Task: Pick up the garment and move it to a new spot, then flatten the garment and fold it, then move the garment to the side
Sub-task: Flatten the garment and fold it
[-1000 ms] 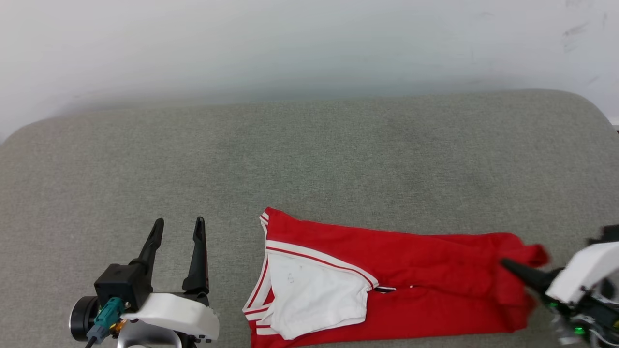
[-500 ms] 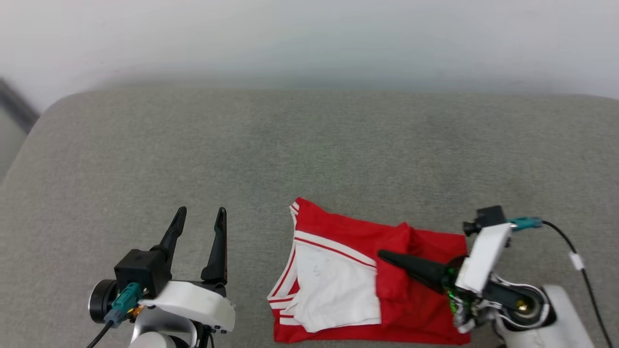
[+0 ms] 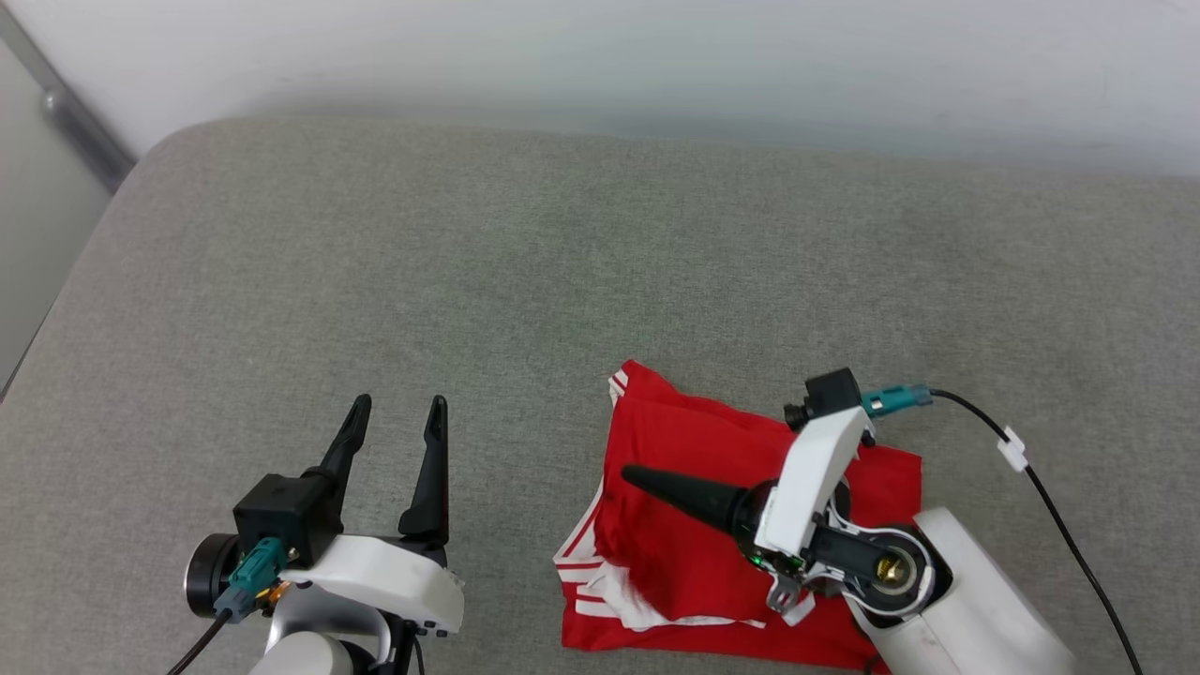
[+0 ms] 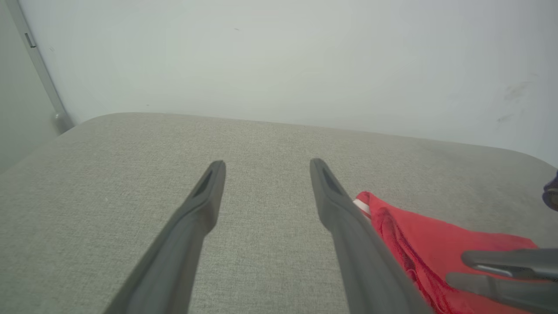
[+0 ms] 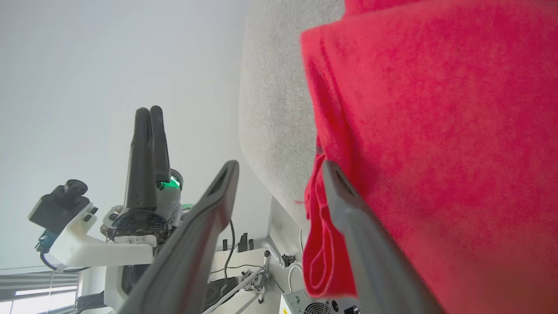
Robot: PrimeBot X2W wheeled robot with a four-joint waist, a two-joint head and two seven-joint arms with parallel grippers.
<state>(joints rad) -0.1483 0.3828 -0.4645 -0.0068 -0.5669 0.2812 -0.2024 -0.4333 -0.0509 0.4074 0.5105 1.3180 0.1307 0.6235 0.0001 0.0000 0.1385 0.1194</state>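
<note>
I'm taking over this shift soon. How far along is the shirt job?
Done, it seems: the shirt lies doubled over into a compact stack on the grey cushion, with only a bit of white trim showing. In hand: the right gripper sits over the fold, jaws open, no cloth between them. Left: probably moving the shirt to the side; the left gripper hovers open beside it.

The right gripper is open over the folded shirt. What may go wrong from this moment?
1. One finger of the right gripper lies against the red shirt; pulling the arm back may drag the cloth and spoil the fold.
2. In the right wrist view the shirt's edge seems to reach the edge of the grey cushion, so a tug toward the robot might slide it off.
</note>
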